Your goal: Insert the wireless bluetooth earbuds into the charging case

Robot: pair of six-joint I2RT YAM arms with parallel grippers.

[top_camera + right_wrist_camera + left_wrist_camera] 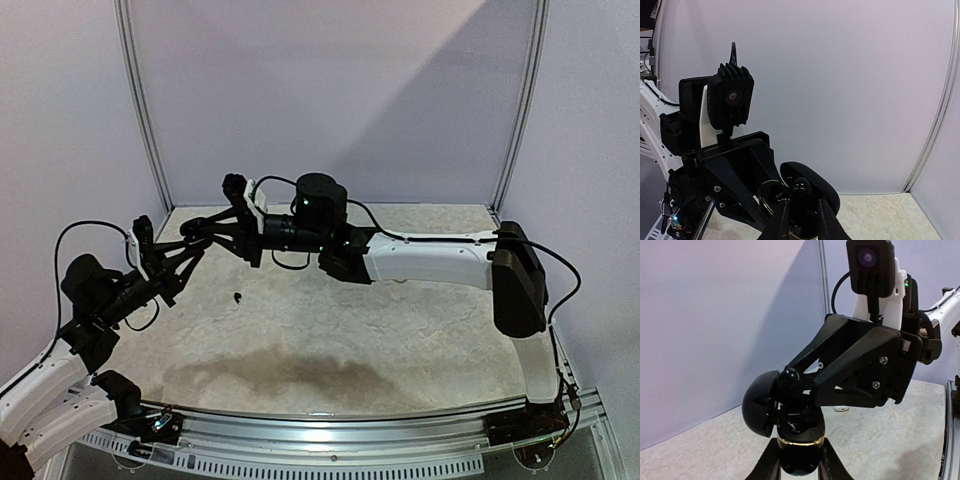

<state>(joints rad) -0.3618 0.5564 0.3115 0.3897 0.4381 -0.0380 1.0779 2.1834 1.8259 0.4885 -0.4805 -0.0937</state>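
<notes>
Case (795, 434), glossy black with gold rim, lid swung open toward frame left, clamped in left gripper (799, 447) at bottom centre of left wrist view. Right gripper part open by black earbud (801, 186), bottom centre of right wrist view, poised directly over open case; contact between them not discernible. Small dark speck (238, 297) on table (400, 330), left of centre in top view, too small to identify.

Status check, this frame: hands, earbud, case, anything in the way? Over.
Left hand shut on open black charging case, raised. Right hand part open by black earbud, at case mouth. Small dark piece on table below; nothing blocking.
</notes>
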